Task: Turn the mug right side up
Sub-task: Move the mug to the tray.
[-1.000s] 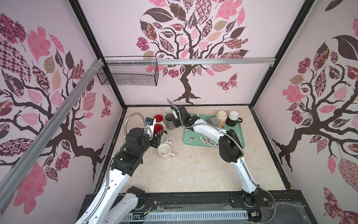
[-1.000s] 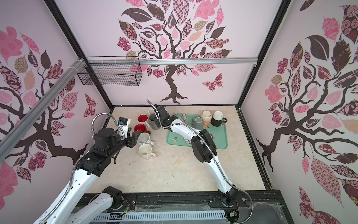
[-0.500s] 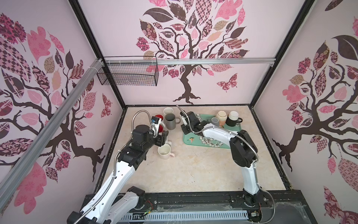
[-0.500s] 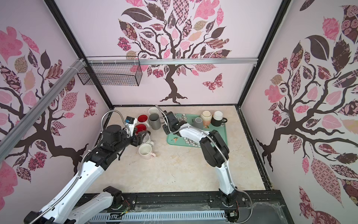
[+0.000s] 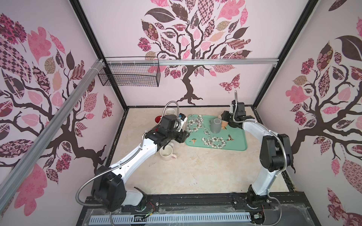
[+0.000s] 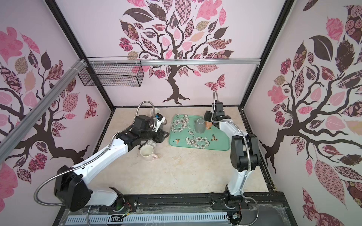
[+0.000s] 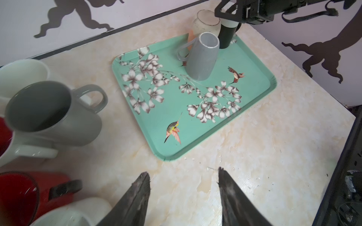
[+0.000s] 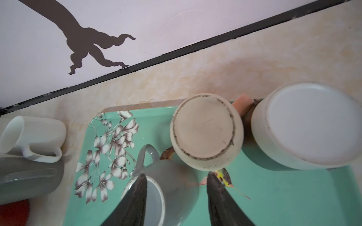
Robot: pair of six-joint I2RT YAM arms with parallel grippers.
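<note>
Right wrist view: right pincer (image 8: pixel 176 174) hangs wide and empty over the upside-down grey mug (image 8: pixel 182 195) on the tray (image 8: pixel 284 195). A beige mug (image 8: pixel 205 131) crowds beside it, so 1 finger could knock that.

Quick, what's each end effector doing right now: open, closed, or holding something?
Left end effector: open, holding nothing.
Right end effector: open, holding nothing.
</note>
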